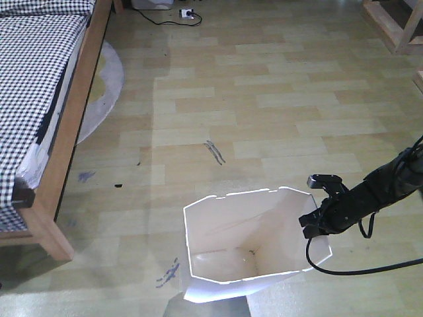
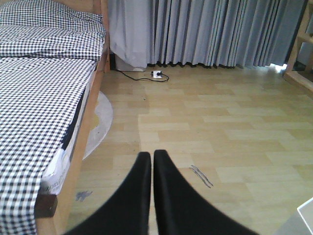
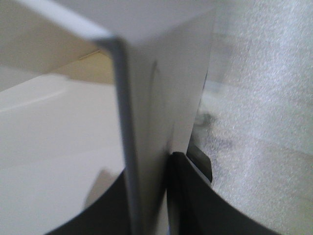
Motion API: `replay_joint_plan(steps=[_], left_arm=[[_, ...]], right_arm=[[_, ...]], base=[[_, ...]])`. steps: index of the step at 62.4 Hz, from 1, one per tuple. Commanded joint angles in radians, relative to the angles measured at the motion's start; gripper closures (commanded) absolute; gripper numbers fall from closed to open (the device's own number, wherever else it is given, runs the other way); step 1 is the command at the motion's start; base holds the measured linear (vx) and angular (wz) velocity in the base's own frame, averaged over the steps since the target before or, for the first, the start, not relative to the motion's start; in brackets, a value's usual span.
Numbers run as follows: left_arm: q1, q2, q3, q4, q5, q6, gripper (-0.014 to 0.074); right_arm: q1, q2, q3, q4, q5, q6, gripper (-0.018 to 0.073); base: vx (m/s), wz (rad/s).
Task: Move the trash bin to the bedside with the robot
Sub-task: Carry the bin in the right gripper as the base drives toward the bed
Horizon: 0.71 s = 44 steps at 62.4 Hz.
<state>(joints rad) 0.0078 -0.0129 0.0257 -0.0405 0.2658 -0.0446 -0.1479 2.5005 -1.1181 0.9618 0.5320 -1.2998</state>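
Observation:
The white trash bin (image 1: pixel 231 244) stands on the wood floor at the bottom middle of the front view, its cream inside showing. My right gripper (image 1: pixel 312 228), a black jointed arm reaching in from the right, is shut on the bin's right rim. In the right wrist view the thin white wall of the trash bin (image 3: pixel 151 122) runs between the two black fingers (image 3: pixel 188 196). The bed (image 1: pixel 69 125), light wood frame with checked bedding, lies at the far left, well apart from the bin. My left gripper (image 2: pixel 152 159) is shut on nothing, held above the floor beside the bed (image 2: pixel 44 98).
A round grey rug (image 1: pixel 106 86) pokes out from under the bed. A power strip with a black cable (image 1: pixel 188 13) lies on the floor at the back. Wooden furniture legs (image 1: pixel 393 23) stand at the back right. Grey curtains (image 2: pixel 210 32) hang along the far wall.

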Motion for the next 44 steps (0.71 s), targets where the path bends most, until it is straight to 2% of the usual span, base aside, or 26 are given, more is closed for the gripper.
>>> replay_joint_plan(steps=[1, 44], left_arm=[[0.000, -0.014, 0.019, -0.004, -0.069, -0.006, 0.0602], [0.000, -0.014, 0.019, -0.004, -0.069, -0.006, 0.0602]], right_arm=[[-0.003, -0.078, -0.013, 0.057, 0.164, -0.008, 0.0564], [-0.003, -0.078, -0.013, 0.057, 0.164, -0.008, 0.0564]], base=[[0.31, -0.05], [0.33, -0.03]])
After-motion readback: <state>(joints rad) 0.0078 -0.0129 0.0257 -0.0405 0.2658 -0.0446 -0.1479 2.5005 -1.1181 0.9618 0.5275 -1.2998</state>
